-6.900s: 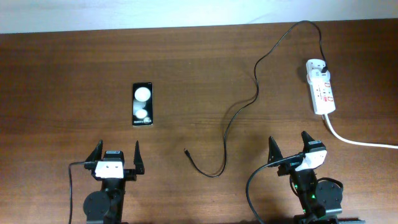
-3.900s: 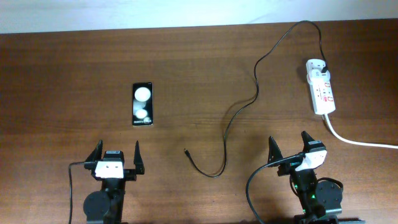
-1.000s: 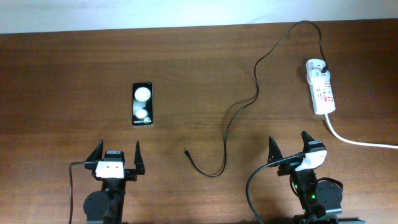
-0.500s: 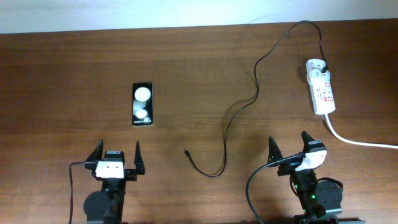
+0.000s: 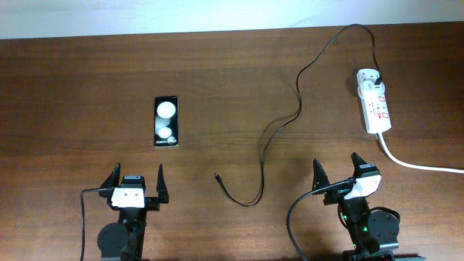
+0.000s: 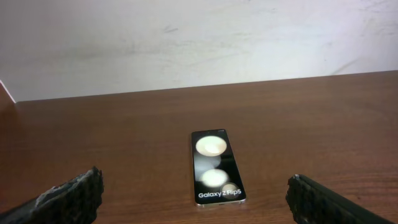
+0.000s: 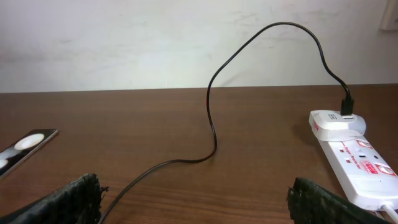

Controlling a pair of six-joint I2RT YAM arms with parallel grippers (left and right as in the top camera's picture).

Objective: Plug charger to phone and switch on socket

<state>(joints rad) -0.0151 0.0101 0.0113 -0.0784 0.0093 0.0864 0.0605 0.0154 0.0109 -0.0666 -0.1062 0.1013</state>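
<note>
Nothing has moved: your left hand (image 5: 136,174) and right hand (image 5: 336,163) wait wide open at the near edge of the tabletop (image 5: 72,87). The phone (image 5: 166,121) lies left of centre, the charger (image 5: 279,130) has its tip loose mid-tabletop, and the socket (image 5: 375,107) sits toward the far-right corner. You haven't started the task.

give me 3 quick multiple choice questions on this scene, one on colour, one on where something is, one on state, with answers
1. What colour is the socket?
A) black
B) blue
C) white with red marks

2. Where does the free tip of the charger lie, relative to the phone?
A) plugged into it
B) on the table, apart from it
C) on top of it

3. How are the left claw and the right claw?
A) both open, holding nothing
B) both shut
C) one shut on the cable

Answers:
1 C: the right wrist view shows a white strip with red marks.
2 B: the overhead view shows bare wood between tip and phone.
3 A: each wrist view shows its fingers spread wide with nothing between them.
</note>
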